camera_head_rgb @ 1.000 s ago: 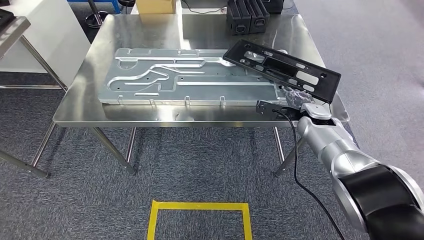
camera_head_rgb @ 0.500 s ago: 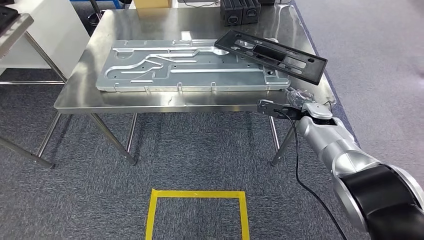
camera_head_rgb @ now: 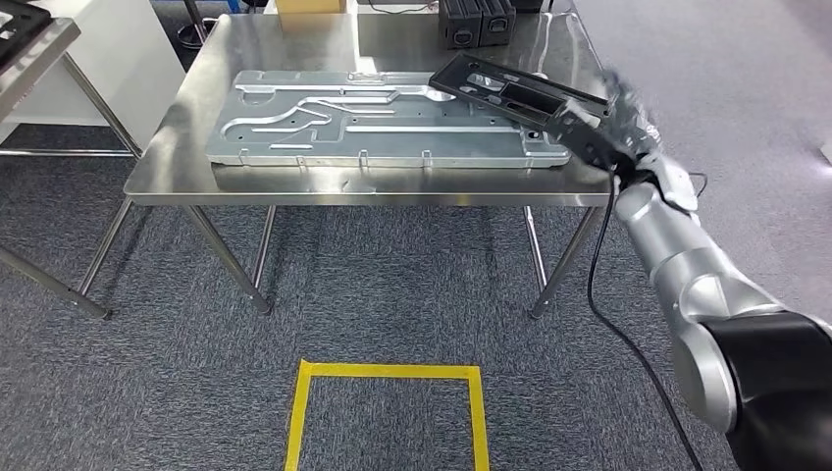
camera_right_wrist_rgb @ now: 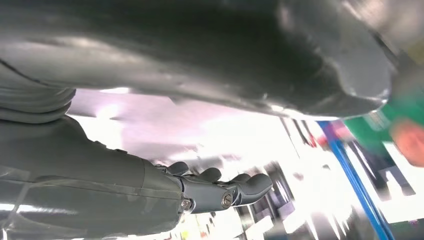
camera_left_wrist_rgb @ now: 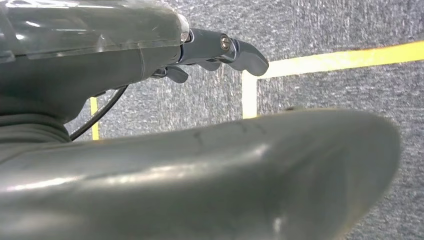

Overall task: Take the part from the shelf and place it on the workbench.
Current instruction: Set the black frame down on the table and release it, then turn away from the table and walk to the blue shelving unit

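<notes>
1. At the far left of the head view, the corner of a grey shelf (camera_head_rgb: 25, 39) shows beside a white cabinet (camera_head_rgb: 118, 49).
2. The steel workbench (camera_head_rgb: 167, 177) stands on grey carpet (camera_head_rgb: 392, 294), with a yellow tape square (camera_head_rgb: 299, 412) on the floor in front of it.
3. A large silver machined plate (camera_head_rgb: 383, 132) lies flat along the workbench top.
4. A cardboard box (camera_head_rgb: 312, 8) sits at the back edge, and two black cases (camera_head_rgb: 478, 20) sit to its right.
5. The black frame part (camera_head_rgb: 510, 90) lies tilted, its left end resting on the plate's right portion and its right end at the bench's right edge.
6. The right hand (camera_head_rgb: 628, 123) is blurred at that right end; it does not grip the part. In the right wrist view its fingers (camera_right_wrist_rgb: 235, 190) appear open and nearly straight.
7. In the left wrist view, the left hand (camera_left_wrist_rgb: 215, 50) hangs over the carpet with fingers open, holding nothing.
</notes>
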